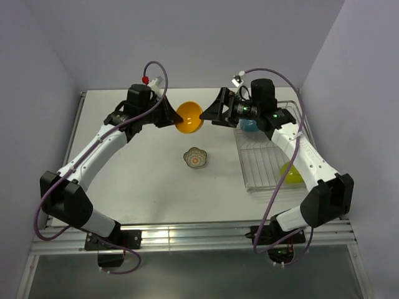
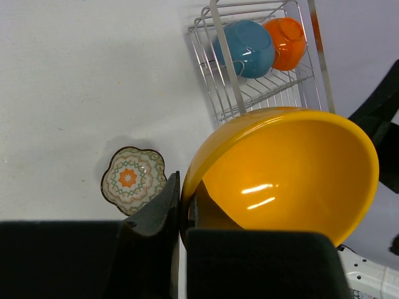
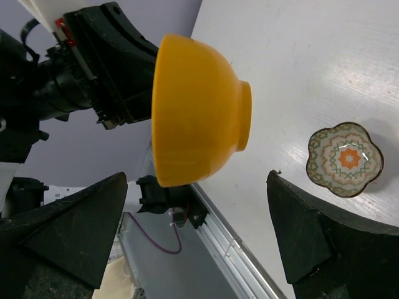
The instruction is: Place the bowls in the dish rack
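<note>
Floral dish point(image 1: 196, 157) on table centre. Rack point(image 1: 262, 168) at its 3 o'clock holds green bowl point(image 1: 291, 172) near, blue bowl point(image 2: 244, 48) and orange bowl point(image 2: 285, 42) far. At dish's 12 o'clock, left gripper point(image 1: 169, 116) pinches rim of yellow bowl point(image 1: 189, 117), tipped sideways off the table; right gripper point(image 1: 211, 107) spread wide at its 3 o'clock, not touching.

The top view looks down from high behind the near edge of the table point(image 1: 143, 177), far enough to take it all in, with the yellow bowl point(image 1: 188, 117) near mid-frame. The left wrist view sits right against that bowl, looking past its rim to the rack point(image 2: 268, 93) beyond. The right wrist view faces the bowl's outside from the opposite side, slightly farther off. All three share the bowl and the flowered dish point(image 1: 196, 157) near it.
</note>
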